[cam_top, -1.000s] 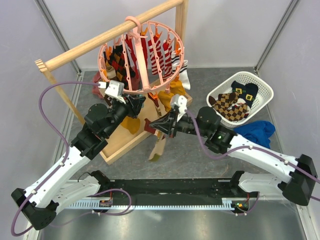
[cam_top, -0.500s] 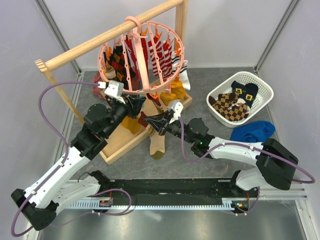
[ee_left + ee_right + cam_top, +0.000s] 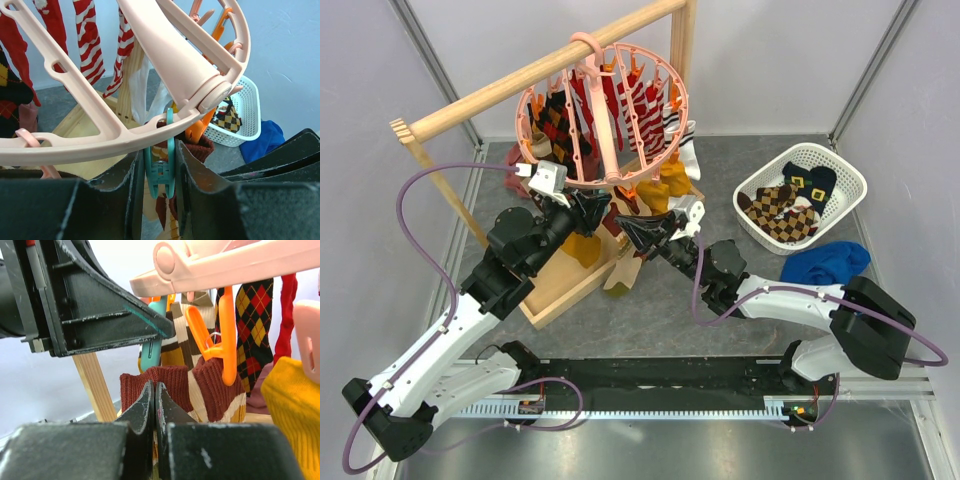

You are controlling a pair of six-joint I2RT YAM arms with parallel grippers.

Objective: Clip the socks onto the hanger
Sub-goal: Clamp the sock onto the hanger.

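- The hanger (image 3: 605,110) hangs from the wooden rail (image 3: 500,90) above the table's (image 3: 720,335) far left part, with socks (image 3: 645,108) clipped under its ring.
- A basket (image 3: 854,178) holding more socks sits near the right edge.
- A cloth (image 3: 830,265) lies just in front of the basket.

hanger (image 3: 603,110): salmon-pink ring with spokes, tilted, hook over rail (image 3: 520,85). Orange-pink clips round the rim. Clipped socks (image 3: 645,112) hang down: red-white striped, black-mustard-red argyle, plain mustard. One teal clip (image 3: 160,175) on near rim, gripped between left hand (image 3: 159,160) fingers. brown sock (image 3: 172,385): rust cuff, brown-cream stripes, cuff up just under teal clip, pinched by right hand (image 3: 154,395), rest hangs down. More argyle and black socks piled in basket (image 3: 850,180).
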